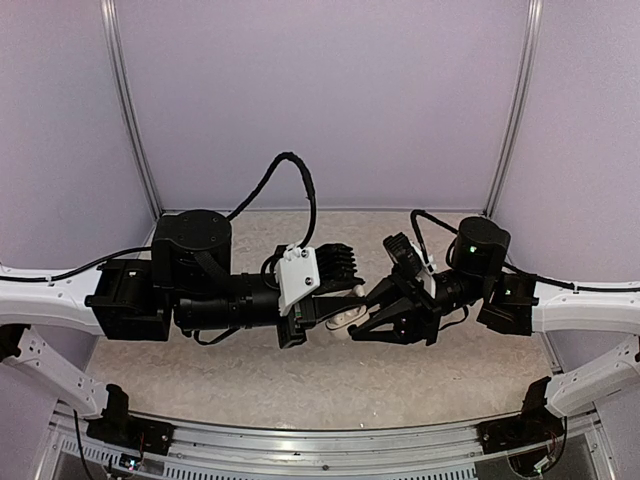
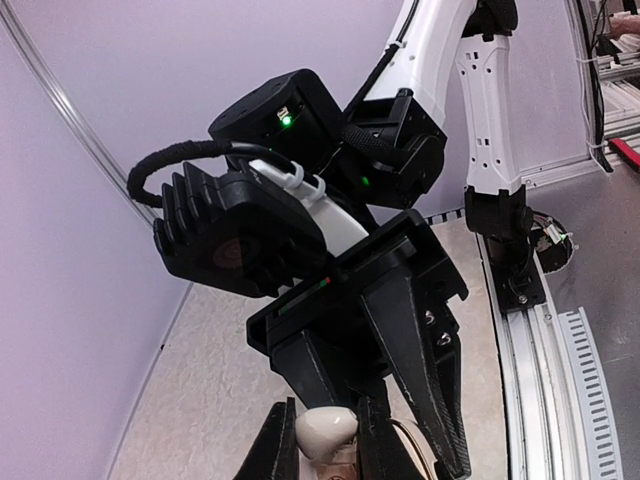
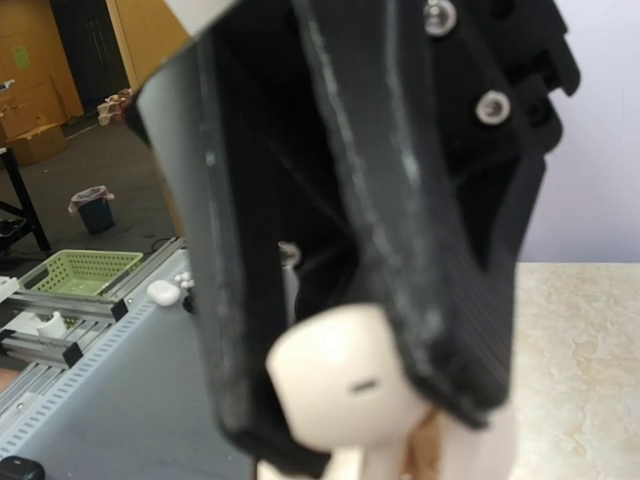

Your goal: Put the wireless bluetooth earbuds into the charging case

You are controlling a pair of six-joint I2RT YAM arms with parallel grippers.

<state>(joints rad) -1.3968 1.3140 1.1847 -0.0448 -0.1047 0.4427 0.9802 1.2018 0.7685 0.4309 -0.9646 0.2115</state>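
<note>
Case: the charging case [image 3: 345, 385] hangs above the tabletop [image 1: 250, 380] — your right pincer is clamped on it.
Approach: your left pincer has its tips just beside the case — you can't tell whether it holds an earbud.

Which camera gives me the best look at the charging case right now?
Top external. The charging case sits open between the pincers there, though it is small and partly covered. Left wrist shows an earbud's rounded head at the bottom edge, the case partly hidden behind the right fingers; right wrist shows mainly the earbud.
</note>
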